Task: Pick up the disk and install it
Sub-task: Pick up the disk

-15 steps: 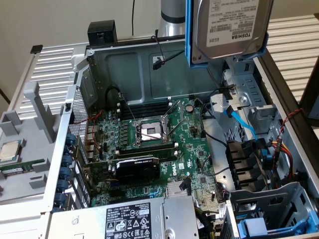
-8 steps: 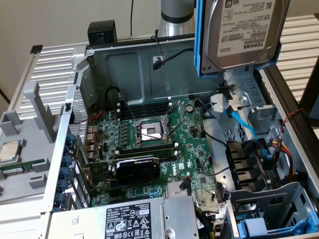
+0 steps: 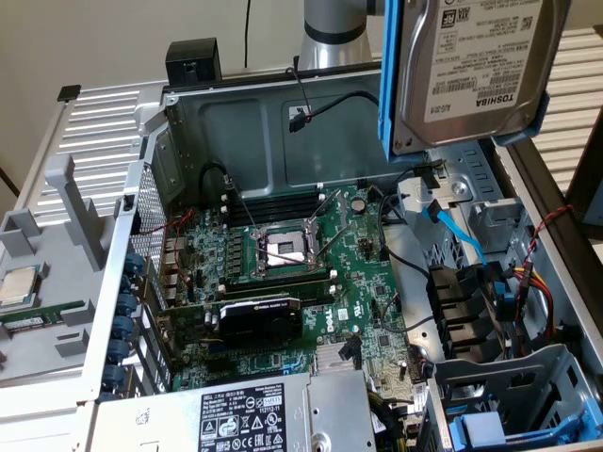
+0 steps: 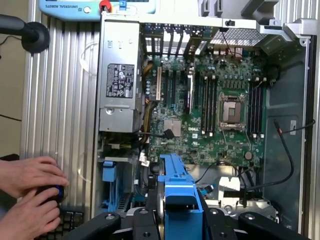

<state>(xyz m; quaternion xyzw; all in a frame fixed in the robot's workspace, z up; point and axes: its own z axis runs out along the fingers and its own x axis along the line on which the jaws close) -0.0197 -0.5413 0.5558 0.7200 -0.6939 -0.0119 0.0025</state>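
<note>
The disk point(image 3: 471, 66), a flat rectangular slab of dull silver metal with a white printed label, sits in a glossy bright blue plastic carrier frame point(image 3: 387, 94). It hangs tilted in the air over the exterior view's right side of the open grey steel case point(image 3: 245, 122). In the wrist view the black gripper point(image 4: 177, 220) clamps the carrier from both sides. Below lie a green motherboard point(image 3: 367, 311) with a bare square processor socket point(image 3: 285, 250), a boxy grey power supply point(image 3: 330, 414) and a loose light-blue cable point(image 3: 457, 231). The arm point(image 3: 334, 33), a smooth silver column, rises behind the case. A person's hands point(image 4: 30, 192) rest beside it.
</note>
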